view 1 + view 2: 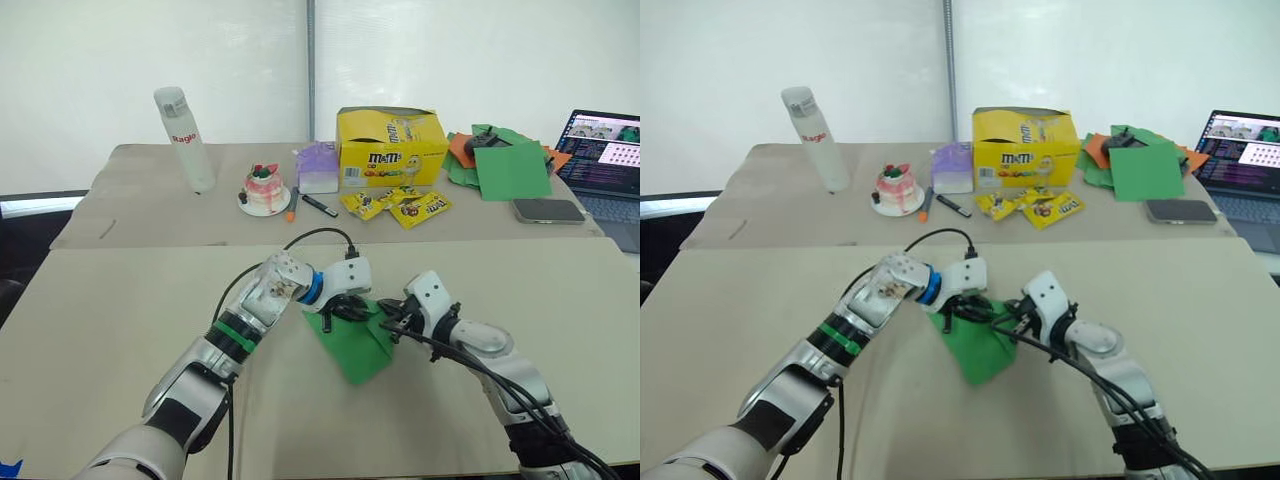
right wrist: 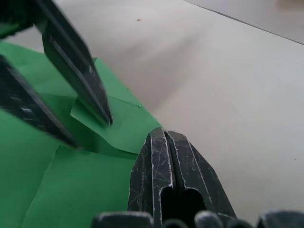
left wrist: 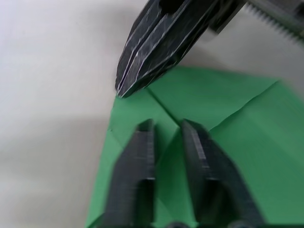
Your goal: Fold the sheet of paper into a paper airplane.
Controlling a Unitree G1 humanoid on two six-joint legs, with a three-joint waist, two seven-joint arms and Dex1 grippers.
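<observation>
I see the paper (image 1: 352,340) lying on the near table (image 1: 120,330), creased into a wedge whose point faces toward me and whose wide edge faces the far table. It sits between the two grippers, near the table's centre.

Left gripper (image 1: 345,309): positioned over the wide edge of the paper near its right corner. In the left wrist view its fingers (image 3: 137,175) stand slightly apart, a narrow gap between them, with both tips down on the green surface beside a diagonal crease. I see nothing clamped between them.

Right gripper (image 1: 392,322): positioned at the right corner of the same edge. In the right wrist view its fingers (image 2: 156,175) are pressed together with no gap. The tips sit at the paper's edge, next to a small raised flap. I cannot tell whether any paper is caught between them.

The two grippers are close to each other, tips nearly meeting over the paper. The left wrist view shows the right gripper's closed tips touching the paper's corner.

On the far table (image 1: 130,200) I see:
- a bottle (image 1: 185,138), upright, at the left;
- a small cake on a plate (image 1: 265,190);
- a yellow box (image 1: 390,147), with candy packets (image 1: 397,205) in front of it;
- a heap of green and orange sheets (image 1: 505,160);
- a phone (image 1: 548,210) and a laptop (image 1: 605,160) at the right.
</observation>
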